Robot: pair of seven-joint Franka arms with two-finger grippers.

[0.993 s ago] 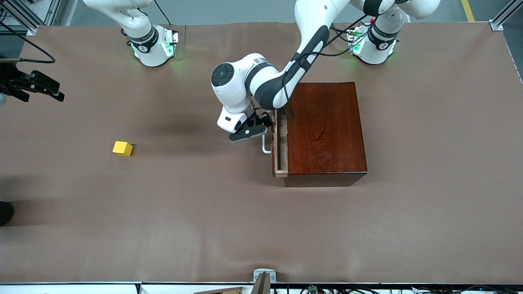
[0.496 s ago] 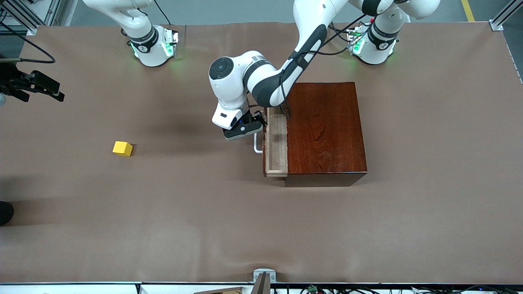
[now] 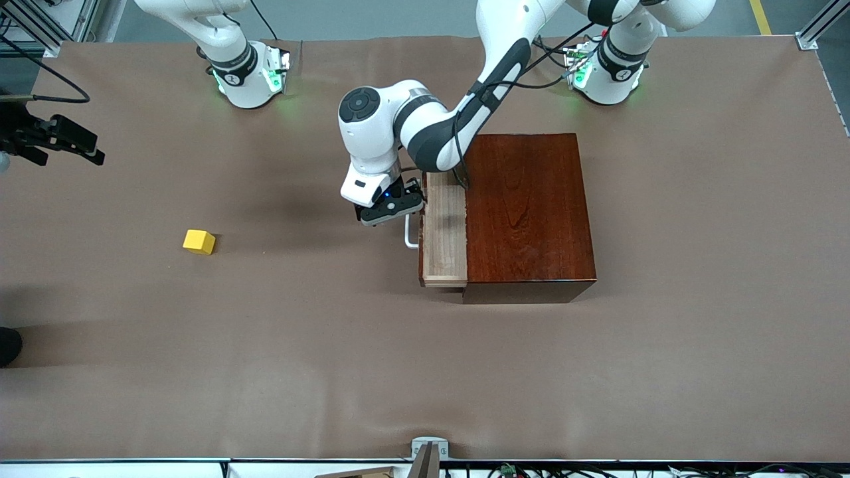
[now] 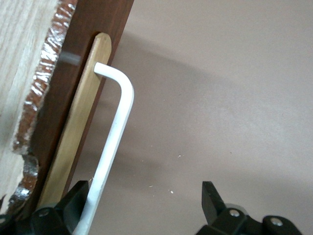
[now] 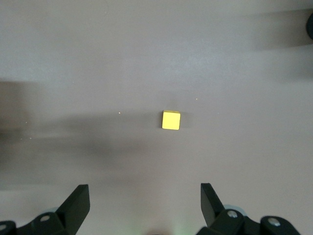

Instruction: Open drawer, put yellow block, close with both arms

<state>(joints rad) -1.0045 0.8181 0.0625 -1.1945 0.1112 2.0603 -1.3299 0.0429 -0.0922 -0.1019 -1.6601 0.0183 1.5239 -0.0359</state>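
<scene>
The dark reddish-brown box [image 3: 528, 212] stands mid-table, nearer the left arm's end. Its pale wood drawer [image 3: 443, 229] sticks partly out toward the right arm's end, with its white bar handle [image 3: 410, 239] in front. My left gripper [image 3: 392, 209] is down at that handle. In the left wrist view the left gripper [image 4: 144, 191] is open, and the handle [image 4: 115, 127] runs between its fingers, lying against one finger [image 4: 78, 196]. The yellow block [image 3: 199, 241] lies alone toward the right arm's end. My right gripper [image 5: 145, 193] hangs open high over the yellow block [image 5: 171, 120].
A black device with a cable [image 3: 53, 136] juts in at the right arm's end of the table. A small metal bracket [image 3: 428, 451] sits at the table edge nearest the front camera. Brown tabletop [image 3: 299, 345] stretches between block and drawer.
The drawer has slid farther out of the box toward the right arm's end. The left gripper has moved the same way with the handle. The block has not moved.
</scene>
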